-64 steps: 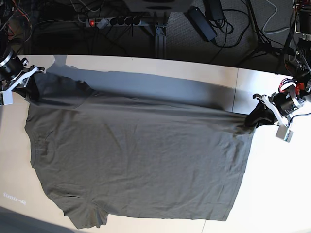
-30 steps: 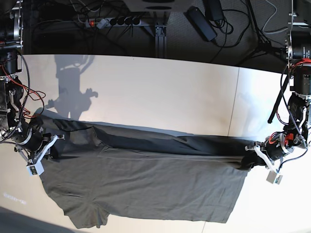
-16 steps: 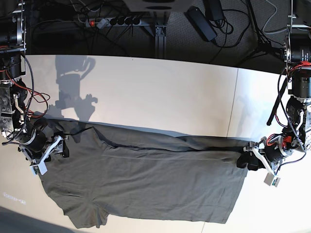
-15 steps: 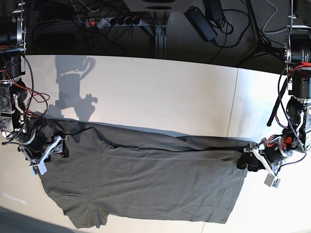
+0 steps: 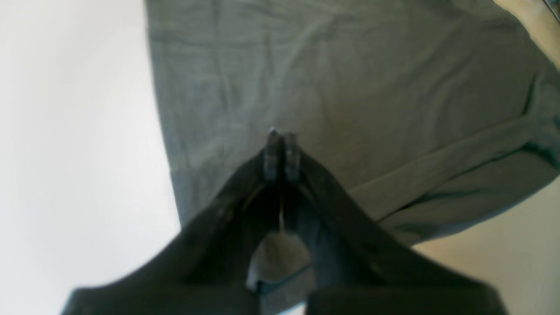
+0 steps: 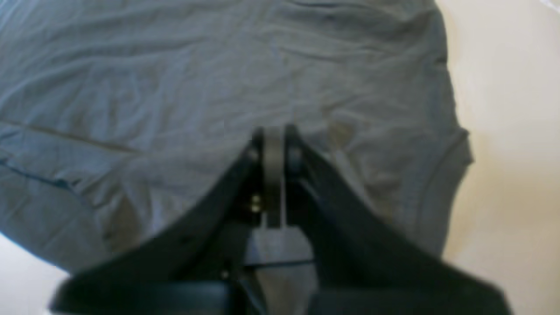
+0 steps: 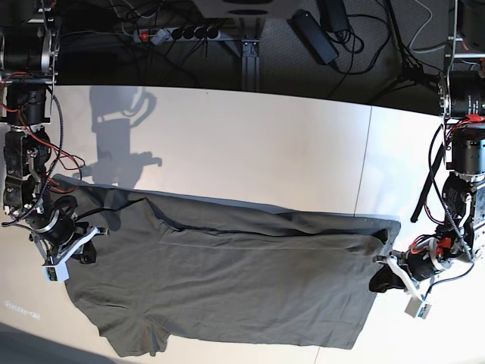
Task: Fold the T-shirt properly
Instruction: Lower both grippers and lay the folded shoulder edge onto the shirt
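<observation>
Hovering over T-shirt (image 7: 227,280): left gripper (image 5: 280,151) pressed together, empty; right gripper (image 6: 273,148) likewise.

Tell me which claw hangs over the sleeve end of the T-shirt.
The right claw, on the base view's left, by the short sleeve. The left claw sits at the T-shirt's straight hem corner.

Left gripper (image 5: 280,151) closed; right gripper (image 6: 273,144) closed

Closed left gripper (image 5: 280,148) — seemingly above T-shirt (image 5: 350,87)
</observation>
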You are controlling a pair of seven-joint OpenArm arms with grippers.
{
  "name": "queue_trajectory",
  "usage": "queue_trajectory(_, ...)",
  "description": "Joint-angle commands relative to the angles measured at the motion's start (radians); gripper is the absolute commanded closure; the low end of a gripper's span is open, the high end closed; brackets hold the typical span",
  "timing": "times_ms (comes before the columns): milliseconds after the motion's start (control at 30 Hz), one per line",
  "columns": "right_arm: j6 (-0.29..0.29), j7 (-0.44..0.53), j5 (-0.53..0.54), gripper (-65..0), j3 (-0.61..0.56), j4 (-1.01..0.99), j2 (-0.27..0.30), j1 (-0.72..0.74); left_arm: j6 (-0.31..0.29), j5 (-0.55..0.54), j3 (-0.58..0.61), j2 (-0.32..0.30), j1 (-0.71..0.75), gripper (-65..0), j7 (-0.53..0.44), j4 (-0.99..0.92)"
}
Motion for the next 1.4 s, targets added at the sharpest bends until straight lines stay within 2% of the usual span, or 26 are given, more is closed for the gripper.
queue_trajectory(0,0.039,0.024,-0.016,0.0,0.01,0.013,0.008,0.029,-0.01,0.009,0.001,0.0,-0.031,0.0,-0.016,0.013)
queue_trajectory(100,0.032,0.031,-0.057,0.0,0.01,-0.016,-0.023,0.029,-0.01,0.101,0.043,0.026,-0.03,0.0,-0.015,0.002)
queue_trajectory(267,0.02,0.067,-0.081,0.0,0.01,-0.127,-0.044,0.029,0.115,0.233,0.181,0.037,-0.031,0.0,-0.005,-0.022)
queue_trajectory(433,0.02,0.067,-0.099,0.0,0.01,-0.237,-0.044,0.029,0.185,0.251,0.242,0.037,-0.029,0.0,0.042,-0.025)
queue_trajectory(700,0.02,0.063,-0.094,0.0,0.01,-0.296,-0.044,0.026,0.189,0.252,0.246,0.039,-0.011,0.0,0.075,-0.026)
queue_trajectory(767,0.02,0.034,-0.076,0.0,0.01,-0.289,-0.043,0.026,0.19,0.252,0.246,0.037,-0.011,0.0,0.097,-0.026)
queue_trajectory(833,0.021,-0.028,-0.035,0.0,0.01,-0.278,-0.043,0.023,0.154,0.212,0.246,0.037,-0.011,0.0,0.143,-0.023)
queue_trajectory(933,0.021,-0.092,0.01,0.0,0.01,-0.248,-0.04,0.009,0.113,0.176,0.246,0.028,0.003,0.0,0.154,-0.008)
queue_trajectory(1133,0.021,-0.117,0.02,0.0,0.022,-0.035,-0.016,-0.15,0.107,0.123,0.246,-0.054,0.119,0.0,0.153,0.161)
queue_trajectory(1367,0.021,-0.15,0.022,0.0,0.146,0.227,-0.016,-0.372,0.109,0.124,0.246,-0.168,0.338,0.0,0.158,0.454)
